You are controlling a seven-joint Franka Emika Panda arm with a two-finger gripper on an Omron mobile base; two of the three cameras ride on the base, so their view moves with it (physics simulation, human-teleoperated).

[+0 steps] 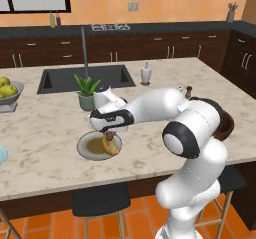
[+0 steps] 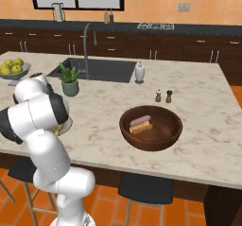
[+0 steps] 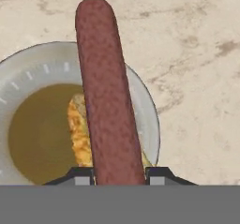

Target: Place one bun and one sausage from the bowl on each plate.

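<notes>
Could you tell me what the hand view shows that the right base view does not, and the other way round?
Hand view: a sausage clamped between the fingers, held over a bun lying on the plate.
Right base view: the wooden bowl with a bun and a sausage left in it, the sink, a potted plant and the shakers.
Shared: the marble counter and that plate, whose rim peeks past the arm.

the white arm reaches left across the marble bench, its gripper low over a grey plate holding a bun. a potted plant stands just behind.
</notes>
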